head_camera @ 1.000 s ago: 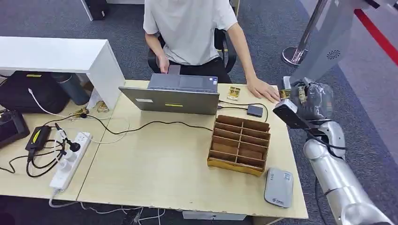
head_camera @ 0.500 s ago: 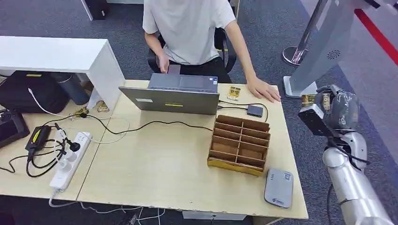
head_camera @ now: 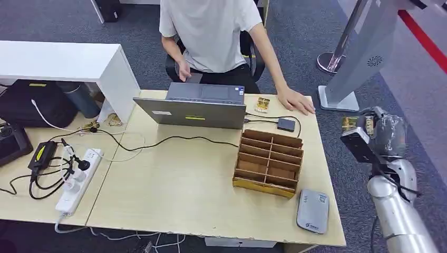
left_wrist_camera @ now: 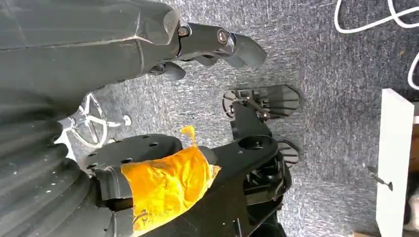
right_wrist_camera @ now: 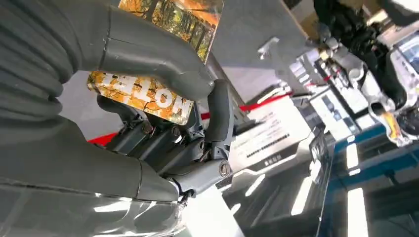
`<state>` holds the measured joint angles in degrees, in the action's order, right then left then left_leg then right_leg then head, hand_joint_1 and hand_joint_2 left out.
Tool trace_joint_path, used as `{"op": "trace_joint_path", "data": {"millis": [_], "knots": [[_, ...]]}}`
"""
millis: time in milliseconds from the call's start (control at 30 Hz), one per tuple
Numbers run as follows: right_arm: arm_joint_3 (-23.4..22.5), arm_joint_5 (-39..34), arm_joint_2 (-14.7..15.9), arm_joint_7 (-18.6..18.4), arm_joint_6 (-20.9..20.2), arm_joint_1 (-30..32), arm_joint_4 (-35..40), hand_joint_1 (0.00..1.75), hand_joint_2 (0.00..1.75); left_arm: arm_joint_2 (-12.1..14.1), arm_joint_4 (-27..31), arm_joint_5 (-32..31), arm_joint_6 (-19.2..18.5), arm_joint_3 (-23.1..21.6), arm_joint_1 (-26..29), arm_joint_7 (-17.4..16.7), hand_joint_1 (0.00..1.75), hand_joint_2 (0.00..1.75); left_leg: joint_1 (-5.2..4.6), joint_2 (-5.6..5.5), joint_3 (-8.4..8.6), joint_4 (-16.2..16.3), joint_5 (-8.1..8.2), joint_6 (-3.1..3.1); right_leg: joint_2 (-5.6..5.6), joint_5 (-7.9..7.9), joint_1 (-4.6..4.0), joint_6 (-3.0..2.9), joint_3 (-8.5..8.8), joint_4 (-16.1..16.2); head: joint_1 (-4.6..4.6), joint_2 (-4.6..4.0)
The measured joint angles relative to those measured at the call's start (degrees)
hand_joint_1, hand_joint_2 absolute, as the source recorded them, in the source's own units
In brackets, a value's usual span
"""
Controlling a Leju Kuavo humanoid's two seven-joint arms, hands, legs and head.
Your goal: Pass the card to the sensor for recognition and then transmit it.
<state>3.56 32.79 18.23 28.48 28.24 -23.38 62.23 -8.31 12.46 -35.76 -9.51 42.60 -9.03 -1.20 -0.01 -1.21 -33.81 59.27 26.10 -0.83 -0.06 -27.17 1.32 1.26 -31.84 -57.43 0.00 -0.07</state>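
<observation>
- Autumn-orange card sits pinched in our right hand, the thick thumb pressed over its face and the darker fingers curled behind it.
- In the head view our right hand now hangs off the table's right edge with the card showing at its front; a second ago it was over the far right corner, next to the person's hand, so we have pulled the card back and outward.
- We judge that the pickup is finished and the card is on its way to the grey sensor pad at the near right corner, well below the hand.
- Next we must lower it flat over that pad, passing clear of the wooden divider box.
- Our left hand hangs by the floor with nothing in it, fingers loosely curled rather than spread.
</observation>
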Motion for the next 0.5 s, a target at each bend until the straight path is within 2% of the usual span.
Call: {"op": "trace_joint_path", "data": {"millis": [167,367,500], "knots": [[-0.85,-1.05,-0.02,0.61,-1.10,1.02,0.20,1.75,1.75,0.00,0.00,0.13,0.02,-0.02,0.26,0.13,0.00,1.75,-0.01,0.01,-0.02,0.00,0.00,0.00,0.00,0.00,0.00,0.00,-0.01,0.00,0.00,0.00],[-1.25,-4.00,-0.17,1.86,-5.90,2.27,0.92,1.75,1.75,0.04,0.00,0.98,-0.04,-0.04,0.54,0.63,0.00,1.75,-0.01,0.00,-0.01,0.00,0.00,0.00,-0.01,0.00,0.00,0.00,-0.01,0.00,0.00,0.00],[-1.44,-4.59,-0.26,2.36,-6.47,3.61,1.46,1.75,1.75,0.09,0.00,1.25,-0.11,-0.04,0.80,0.79,0.00,1.75,0.00,0.00,-0.01,0.00,0.00,0.00,-0.01,0.00,0.00,0.00,-0.01,0.00,0.00,0.00]]}}
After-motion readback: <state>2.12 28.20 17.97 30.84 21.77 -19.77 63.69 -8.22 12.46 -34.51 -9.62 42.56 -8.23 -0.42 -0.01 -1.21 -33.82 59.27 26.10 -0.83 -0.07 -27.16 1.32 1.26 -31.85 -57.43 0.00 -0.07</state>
